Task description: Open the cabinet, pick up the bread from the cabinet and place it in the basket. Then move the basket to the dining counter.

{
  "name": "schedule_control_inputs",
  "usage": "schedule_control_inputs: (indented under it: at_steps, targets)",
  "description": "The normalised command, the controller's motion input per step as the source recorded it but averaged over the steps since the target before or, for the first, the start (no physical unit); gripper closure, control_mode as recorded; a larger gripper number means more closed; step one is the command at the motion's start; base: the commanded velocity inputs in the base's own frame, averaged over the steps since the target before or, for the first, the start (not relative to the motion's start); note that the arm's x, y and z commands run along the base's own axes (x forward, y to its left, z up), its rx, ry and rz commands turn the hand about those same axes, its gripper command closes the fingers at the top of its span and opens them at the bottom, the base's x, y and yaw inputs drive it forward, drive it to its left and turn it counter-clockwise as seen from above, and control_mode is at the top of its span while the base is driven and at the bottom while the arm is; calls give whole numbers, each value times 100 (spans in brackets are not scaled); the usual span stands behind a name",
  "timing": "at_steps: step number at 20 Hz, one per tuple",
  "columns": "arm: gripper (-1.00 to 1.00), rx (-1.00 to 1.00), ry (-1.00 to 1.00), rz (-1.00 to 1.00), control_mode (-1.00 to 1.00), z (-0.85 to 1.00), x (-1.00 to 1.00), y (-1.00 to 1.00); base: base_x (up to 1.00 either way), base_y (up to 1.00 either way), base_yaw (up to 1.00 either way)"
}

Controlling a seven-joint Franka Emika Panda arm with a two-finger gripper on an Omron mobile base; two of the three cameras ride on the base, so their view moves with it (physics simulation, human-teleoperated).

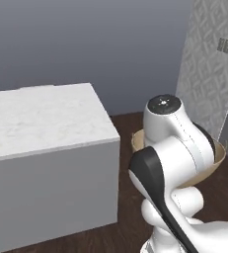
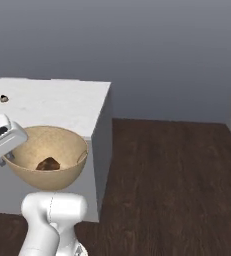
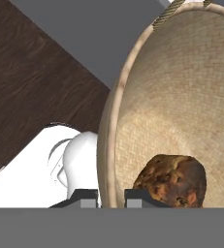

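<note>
We see one dining counter [image 2: 52, 102] at the left, its marble top carrying one tiny round brownish object [image 2: 3, 98] near the far left edge. Just to the right of the counter's corner we count one basket [image 2: 49, 145], held up in the air off the dark wood floor [image 2: 172, 190], clear of the counter top. One bread [image 2: 48, 163] lies inside it, on the bottom. In the hand view the gripper [image 3: 110, 197] pinches the basket's rim: one fingertip sits outside the wall, the other inside, so the claw is narrow and holding the basket. The bread [image 3: 171, 179] rests just beside the inner fingertip. One loop handle [image 3: 168, 11] shows at the rim's far end.
</note>
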Motion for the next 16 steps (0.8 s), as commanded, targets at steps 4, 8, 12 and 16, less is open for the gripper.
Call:
schedule_control_inputs:
  at_steps: [4,8,12,16]
  targets:
    - [100,0,0,0,100,0,0,0,5,100,-22]
    - [100,0,0,0,100,0,0,0,11,100,-13]
    - [100,0,0,0,100,0,0,0,22,93,-3]
    - [100,0,0,0,100,0,0,0,51,77,0]
